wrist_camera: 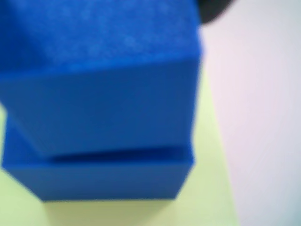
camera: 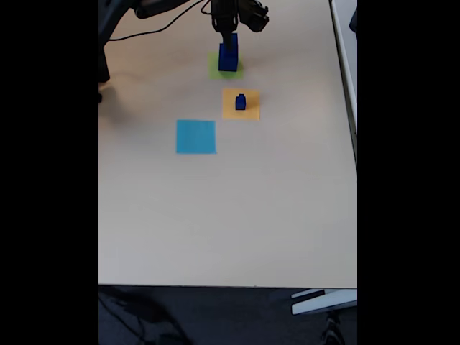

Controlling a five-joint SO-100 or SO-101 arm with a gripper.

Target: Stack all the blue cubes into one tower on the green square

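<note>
On the counter (camera: 215, 215), a light blue square (camera: 195, 136) lies leftmost. Two blue cubes (camera: 228, 56) stand stacked on the green square (camera: 214, 70), jaws above; their grip is unclear. The small cube (camera: 241, 103) sits on the orange square (camera: 249, 111).

A: Blue cubes (wrist_camera: 101, 108)?
B: Matt, faintly grainy, foam-like faces; no gloss.
A: Green square (wrist_camera: 207, 188), orange-yellow square (camera: 241, 105), light blue square (camera: 195, 136)?
B: Flat matt paper.
A: Table (camera: 230, 208)?
B: Smooth pale beige, laminate-like, soft sheen toward 12 o'clock.

Two blue cubes (camera: 228, 56) stacked on green square (camera: 215, 72), small cube (camera: 240, 103) on orange square.
</note>
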